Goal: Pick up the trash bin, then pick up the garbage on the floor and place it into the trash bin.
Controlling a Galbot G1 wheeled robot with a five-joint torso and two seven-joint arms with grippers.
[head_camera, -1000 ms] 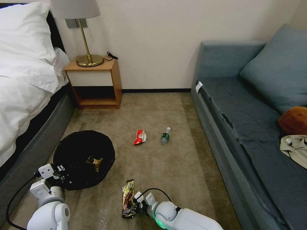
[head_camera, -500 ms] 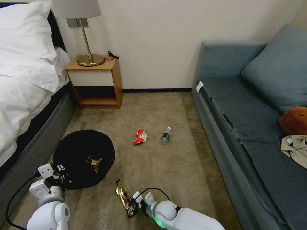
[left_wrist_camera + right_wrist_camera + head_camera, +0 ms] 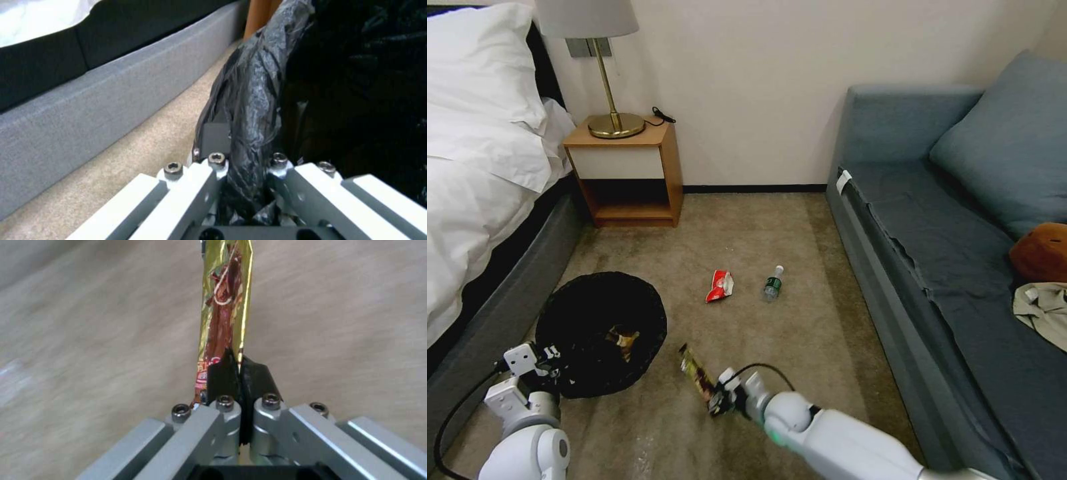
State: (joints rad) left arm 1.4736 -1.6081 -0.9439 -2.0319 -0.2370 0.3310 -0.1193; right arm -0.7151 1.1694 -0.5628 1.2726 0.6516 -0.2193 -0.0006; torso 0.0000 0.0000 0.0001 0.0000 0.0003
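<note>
Head camera looked down over the carpet [image 3: 800, 333]; each wrist camera sat close behind its gripper, sharing that floor.

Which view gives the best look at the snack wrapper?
The right wrist view: the snack wrapper is large, clamped in the right gripper. The head view shows it small and blurred; the left wrist view faces the trash bin.

You saw the right gripper [image 3: 718, 400] lift the snack wrapper [image 3: 695, 369] off the floor [image 3: 800, 333], toward the trash bin [image 3: 587, 313].
</note>
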